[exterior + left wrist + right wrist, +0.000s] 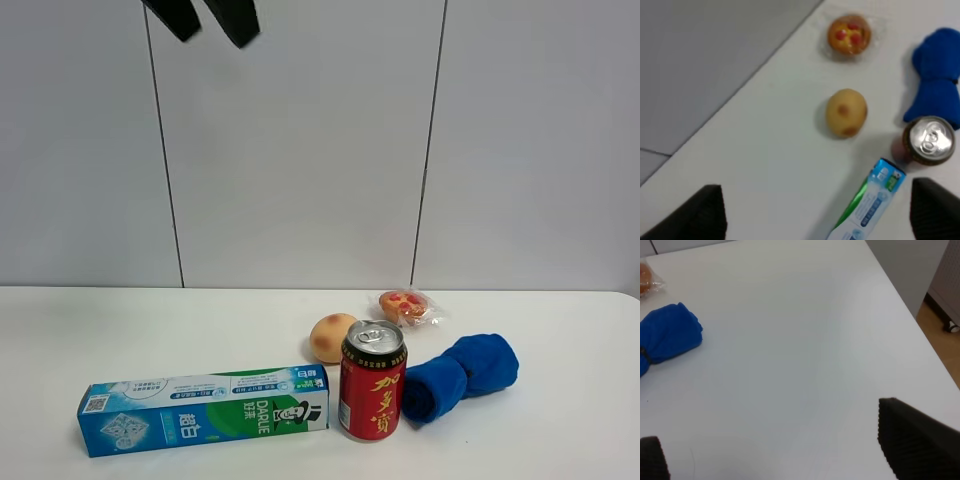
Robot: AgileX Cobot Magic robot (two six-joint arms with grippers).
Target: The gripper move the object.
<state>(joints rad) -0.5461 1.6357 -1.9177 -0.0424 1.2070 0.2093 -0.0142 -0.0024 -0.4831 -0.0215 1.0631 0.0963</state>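
The red drink can (372, 382) with a silver top stands upright near the table's front, between a toothpaste box and a blue cloth. The left wrist view shows its top from above (928, 141). My left gripper (212, 30) hangs high above the table at the top left, far from the can; in the left wrist view (817, 215) its black fingers (705, 215) are wide apart and empty. My right gripper (785, 455) is open and empty over bare table to the right of the cloth. It is out of the exterior view.
A green and blue toothpaste box (205, 410) lies left of the can. A round tan bun (331, 337) sits just behind it. A rolled blue cloth (462, 375) lies on its right. A wrapped pastry (405, 305) sits further back. The table's right edge (920, 325) drops to the floor.
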